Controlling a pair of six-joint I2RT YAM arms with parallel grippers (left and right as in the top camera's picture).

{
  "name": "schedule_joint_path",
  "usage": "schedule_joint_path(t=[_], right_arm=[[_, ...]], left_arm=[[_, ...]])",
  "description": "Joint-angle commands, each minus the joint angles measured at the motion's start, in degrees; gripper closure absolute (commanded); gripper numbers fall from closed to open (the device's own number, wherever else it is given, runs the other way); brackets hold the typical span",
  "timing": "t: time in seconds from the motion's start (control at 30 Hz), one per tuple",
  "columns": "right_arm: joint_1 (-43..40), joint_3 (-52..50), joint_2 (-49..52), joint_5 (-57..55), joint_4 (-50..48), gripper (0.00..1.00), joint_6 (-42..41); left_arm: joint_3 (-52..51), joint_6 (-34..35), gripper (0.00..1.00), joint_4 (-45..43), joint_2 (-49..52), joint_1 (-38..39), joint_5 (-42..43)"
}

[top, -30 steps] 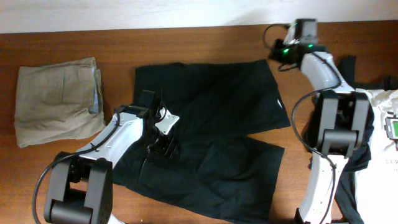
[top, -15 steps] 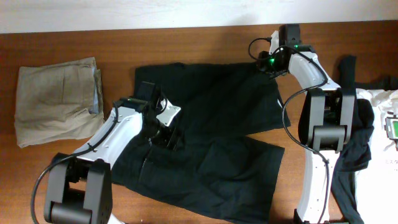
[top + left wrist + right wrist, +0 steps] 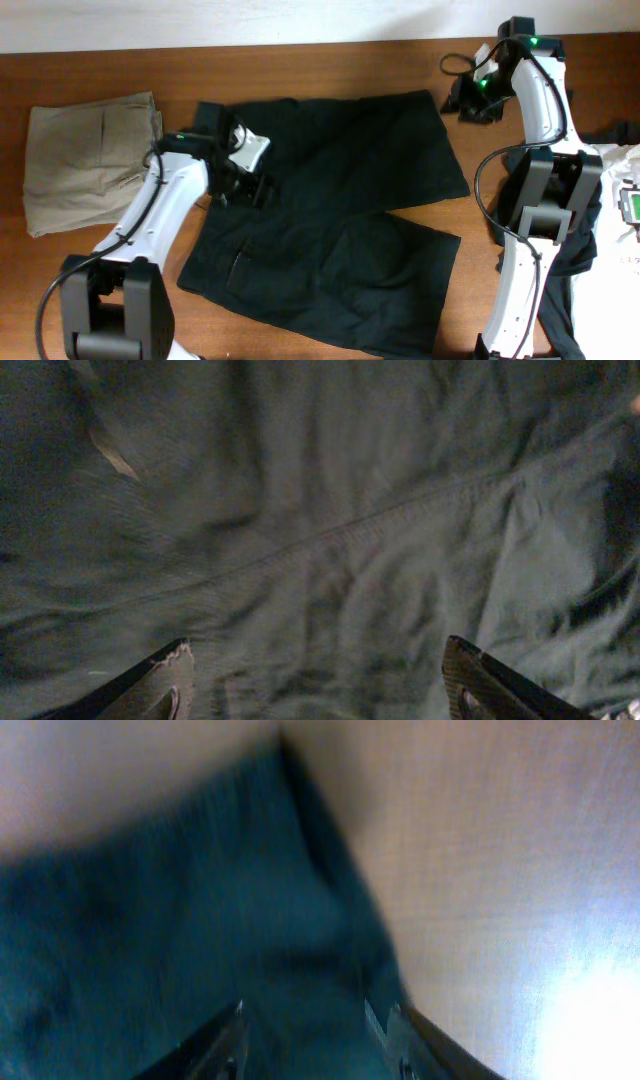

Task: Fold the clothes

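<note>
Left gripper [image 3: 315, 652]: jaws spread, empty, over the black shorts [image 3: 350, 190] mid-table. Right gripper [image 3: 310, 1020]: badly blurred, jaws apart above the shorts' far right corner. Tan garment [image 3: 90, 165] lies left; white garment [image 3: 618, 165], far right, is cut off.

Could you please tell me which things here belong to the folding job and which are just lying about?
Job: black shorts, spread out; tan garment, folded; black and white garments, heaped right.
Lying about: small green-faced object on that heap, unidentifiable.

Plain black shorts [image 3: 330, 230], a tan folded garment [image 3: 90, 160], on a reddish-brown wood-grain tabletop [image 3: 330, 65].
</note>
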State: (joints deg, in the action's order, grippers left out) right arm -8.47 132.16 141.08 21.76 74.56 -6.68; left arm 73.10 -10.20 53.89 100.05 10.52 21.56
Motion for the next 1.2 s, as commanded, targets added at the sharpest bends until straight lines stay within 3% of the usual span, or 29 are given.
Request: schedule_joint_path(t=[0.0,0.1,0.17,0.23,0.3,0.37,0.4,0.5,0.6,0.63,0.67,0.83,0.9,0.93,0.97,1.03,1.17], right_arm=[[1.46,0.22,-0.55,-5.22,4.52,0.7,2.47],[1.66,0.31,-1.44,-2.99,8.35,0.66,5.11],[1.84,0.28,-5.9,2.58,12.2,0.62,8.41],[2.54,0.28,-12.26,3.13,14.84,0.59,8.39],[3.63,0.28,-17.66,3.08,18.32,0.57,8.35],[5.38,0.26,-19.26,0.96,22.1,0.55,7.37],[6.4,-0.31,-18.86,-2.05,22.36,0.55,5.49],[8.57,-10.21,-18.78,-9.25,17.51,0.58,0.7],[7.26,-25.73,-18.78,-10.82,5.33,0.79,-2.64],[6.93,-29.94,-18.78,-10.78,-0.11,0.83,-2.64],[6.88,-34.88,-18.78,-10.38,-8.0,0.96,-2.67],[6.95,-52.33,-18.78,-10.45,-36.76,0.96,-13.09],[6.95,-53.92,-18.78,-10.4,-39.69,0.96,-13.11],[6.93,-53.55,-18.91,-10.19,-39.52,0.91,-12.04],[6.75,-51.93,-19.98,-6.05,-37.9,0.77,-6.95],[6.67,-49.07,-22.77,-4.59,-34.12,0.66,-3.72],[6.67,-43.89,-30.6,-3.98,-25.46,0.42,-1.66]], left_arm=[[6.08,0.26,0.21,1.9,0.33,-3.1,-0.44],[11.02,0.24,0.22,10.16,0.33,-3.19,-7.19],[18.97,0.24,0.23,20.7,-0.02,-3.19,-12.94],[25.33,0.26,0.21,25.46,-1.01,-3.19,-15.13],[27.17,0.24,0.06,23.02,-1.95,-3.19,-15.43],[27.02,0.26,0.07,17.7,-0.15,-3.19,-15.39],[27.02,0.24,0.11,16.26,1.42,-3.19,-15.39],[27.02,-3.21,0.51,13.31,9.99,-3.13,-10.62],[27.02,-4.94,0.69,9.81,19.47,-3.02,-7.17],[27.02,-4.94,0.79,8.02,22.01,-3.02,-7.17],[27.02,-4.9,0.99,6.03,24.3,-3.04,-7.17],[27.02,-4.42,1.0,-3.85,32.63,-3.08,-9.79],[27.02,0.59,1.0,-9.55,35.8,-3.45,-16.31],[27.02,3.63,1.0,-12.09,37.07,-3.98,-18.86],[27.04,7.74,1.0,-16.11,38.58,-5.42,-20.81],[27.04,12.7,1.0,-20.74,39.23,-8.5,-20.7],[31.45,13.66,1.0,-21.05,39.23,-15.87,-17.64]])
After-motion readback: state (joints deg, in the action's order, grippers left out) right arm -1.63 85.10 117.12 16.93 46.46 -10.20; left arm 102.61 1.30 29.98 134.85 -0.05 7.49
